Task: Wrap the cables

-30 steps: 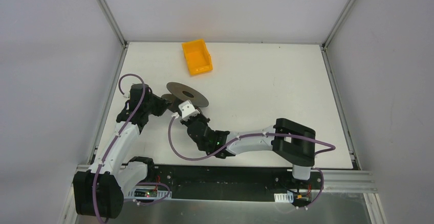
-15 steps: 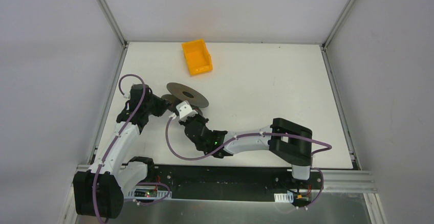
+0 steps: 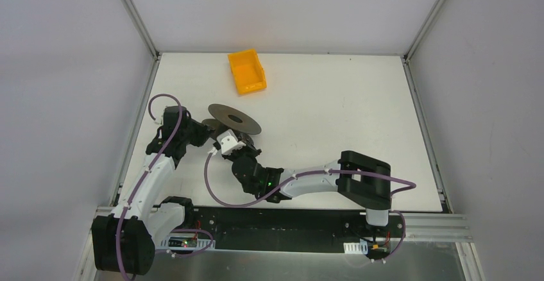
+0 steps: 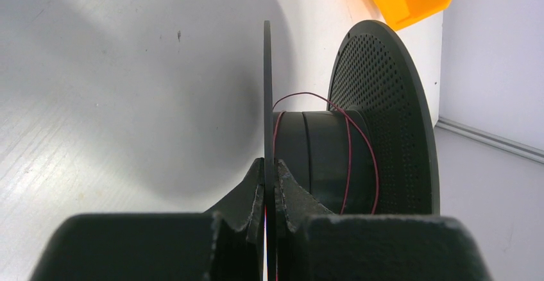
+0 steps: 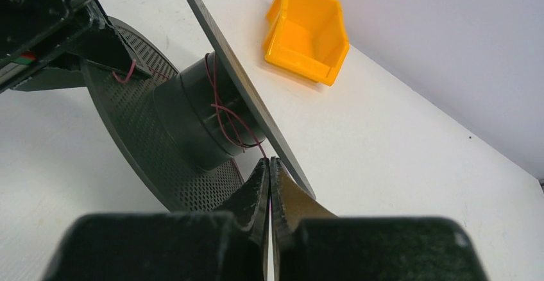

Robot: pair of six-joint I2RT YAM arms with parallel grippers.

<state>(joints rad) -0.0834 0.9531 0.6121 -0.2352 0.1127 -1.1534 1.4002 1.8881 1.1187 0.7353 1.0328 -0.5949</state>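
A dark grey spool with two perforated discs and a black hub stands tilted on the white table. A very thin reddish-brown cable lies in loose turns round the hub; it also shows in the left wrist view. My left gripper is shut on the edge of one spool disc. My right gripper is shut on the cable where it comes off the hub, just below the other disc. In the top view both grippers meet at the spool's near side, the left gripper and the right gripper.
An orange bin stands behind the spool near the table's back edge; it also shows in the right wrist view. White walls with metal rails bound the table on the left, back and right.
My right arm has lifted its gripper a little and turned it, drawing its wrist slightly closer to the left gripper. The left arm and the spool have hardly moved.
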